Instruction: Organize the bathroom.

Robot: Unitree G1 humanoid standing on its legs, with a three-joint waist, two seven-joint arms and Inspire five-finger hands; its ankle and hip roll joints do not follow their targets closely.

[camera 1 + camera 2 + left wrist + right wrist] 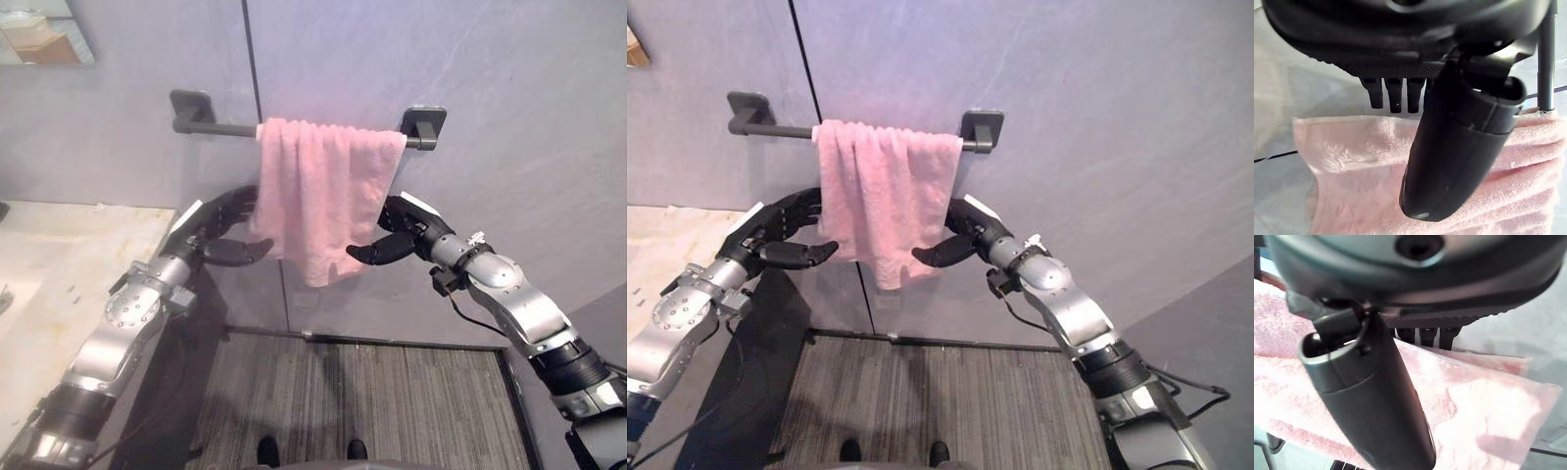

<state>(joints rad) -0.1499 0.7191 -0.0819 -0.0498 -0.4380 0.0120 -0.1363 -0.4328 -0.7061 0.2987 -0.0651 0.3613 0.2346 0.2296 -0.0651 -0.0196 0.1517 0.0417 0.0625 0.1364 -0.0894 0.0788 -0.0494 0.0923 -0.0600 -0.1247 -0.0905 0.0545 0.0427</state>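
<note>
Nearest, a strip of grey ribbed floor mat (362,392) lies at the foot of the wall, with a pale bench (59,264) to the left. Above these, the left hand (220,235) and right hand (397,235) sit at either side edge of the pink towel (323,196), each with fingers relaxed and thumb pointing inward toward the cloth, released and grasping nothing; whether fingertips touch the fabric is unclear. Farthest, the towel hangs bunched in folds over the right half of a dark towel bar (220,128) mounted on the grey wall (509,117).
</note>
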